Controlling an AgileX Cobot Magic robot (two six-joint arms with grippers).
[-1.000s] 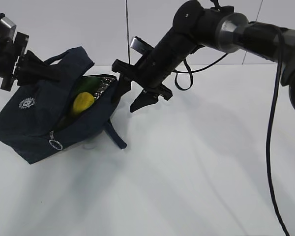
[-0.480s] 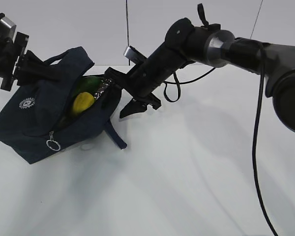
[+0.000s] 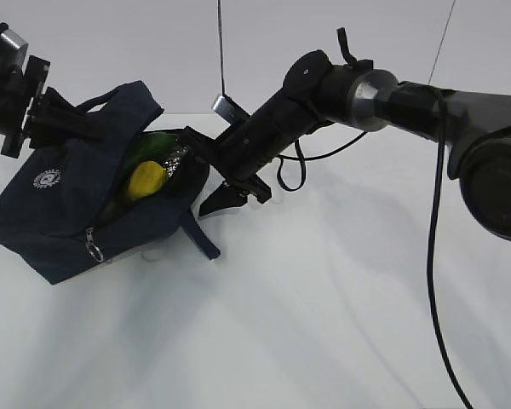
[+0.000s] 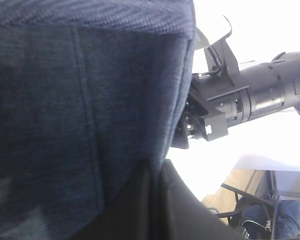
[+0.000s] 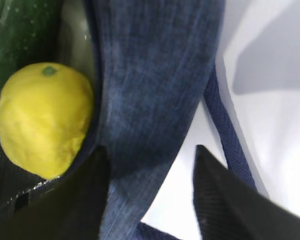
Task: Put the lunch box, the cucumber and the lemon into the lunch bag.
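Observation:
The navy lunch bag (image 3: 68,213) lies tilted at the left of the table with its top open. The yellow lemon (image 3: 145,179) and the dark green cucumber (image 3: 153,145) lie inside it on the silver lining. The lunch box is out of view. My left gripper (image 3: 64,119) is shut on the bag's upper flap and holds it up; the left wrist view shows the fabric (image 4: 80,100) pinched there. My right gripper (image 3: 208,176) is open and straddles the bag's right-end wall (image 5: 150,75), one finger inside beside the lemon (image 5: 40,120), one outside. The cucumber (image 5: 20,35) shows above the lemon.
The bag's second loop handle (image 3: 203,239) hangs onto the white table below my right gripper. The zipper ring pull (image 3: 92,250) dangles at the bag's front. A black cable (image 3: 302,170) loops under the right arm. A white wall stands behind.
My right gripper has moved down and left to the bag's right end, and its open fingers now straddle the wall. The left gripper and the bag have held still.

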